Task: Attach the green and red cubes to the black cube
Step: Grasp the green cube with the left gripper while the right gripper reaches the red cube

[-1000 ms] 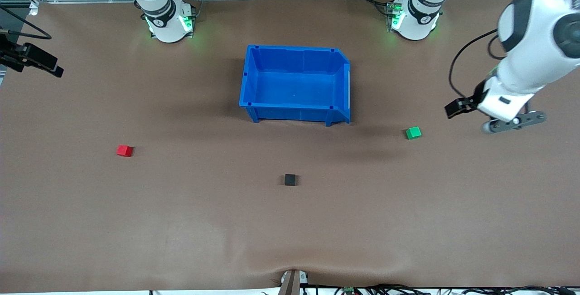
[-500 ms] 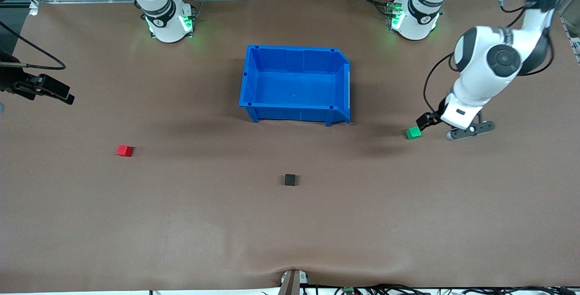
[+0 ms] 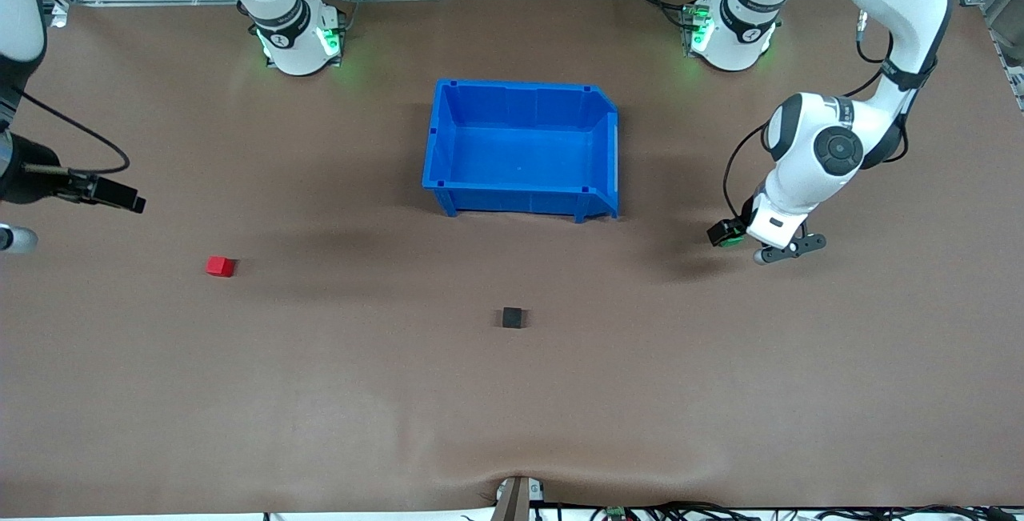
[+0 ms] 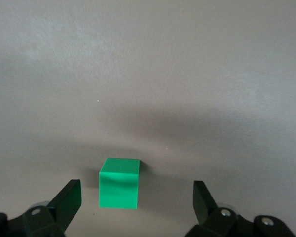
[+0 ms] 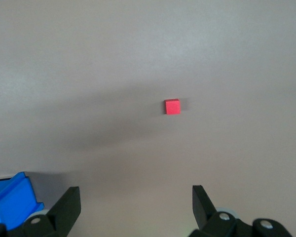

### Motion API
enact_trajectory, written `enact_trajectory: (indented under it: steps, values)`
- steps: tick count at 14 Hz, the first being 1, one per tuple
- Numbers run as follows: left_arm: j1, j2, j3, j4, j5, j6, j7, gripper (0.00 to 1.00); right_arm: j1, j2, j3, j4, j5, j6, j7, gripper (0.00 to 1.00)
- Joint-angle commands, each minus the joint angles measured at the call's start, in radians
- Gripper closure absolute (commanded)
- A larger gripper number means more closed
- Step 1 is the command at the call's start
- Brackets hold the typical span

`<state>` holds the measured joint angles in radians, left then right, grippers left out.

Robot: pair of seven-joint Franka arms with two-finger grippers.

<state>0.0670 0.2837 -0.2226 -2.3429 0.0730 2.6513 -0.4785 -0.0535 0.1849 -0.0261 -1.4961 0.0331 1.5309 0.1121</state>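
Table (image 3: 512, 425), brown mat, holding four items and two arms

Blue bin (image 3: 524, 194): open-topped, at table centre, between the two arm bases and nearer the front camera than both

Black cube (image 3: 512, 317): on the mat at 6 o'clock from the bin, nearer the front camera, standing alone, well apart from both coloured cubes

Green cube (image 4: 119, 183): on the mat toward the left arm's end, at about 2 o'clock from the black cube; largely covered by the left arm's hand in the front view

Red cube (image 3: 220, 266): on the mat toward the right arm's end, at about 10 o'clock from the black cube; also seen from the right wrist (image 5: 171, 106)

Left gripper (image 4: 137, 197): low over the green cube, jaws spread wide, cube between the fingertips but nearer one of them, no contact visible

Right gripper (image 5: 135, 202): in the air over the mat at the right arm's end, jaws spread wide, nothing between them, red cube well apart from it
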Motion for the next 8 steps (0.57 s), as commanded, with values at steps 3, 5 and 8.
enact_trajectory:
  steps: [3,5,8]
  values:
    - [0.005,0.023,0.003,0.005,0.014,0.007,-0.025,0.00,-0.023,0.056,0.008,0.025,0.022,-0.017,0.011,0.00]
    - [0.005,0.032,0.005,0.005,0.016,0.007,-0.023,0.07,-0.025,0.074,0.008,0.023,0.021,-0.028,0.015,0.00]
    - [0.007,0.048,0.006,0.007,0.019,0.007,-0.023,0.14,-0.025,0.108,0.008,0.011,0.018,-0.063,0.015,0.00]
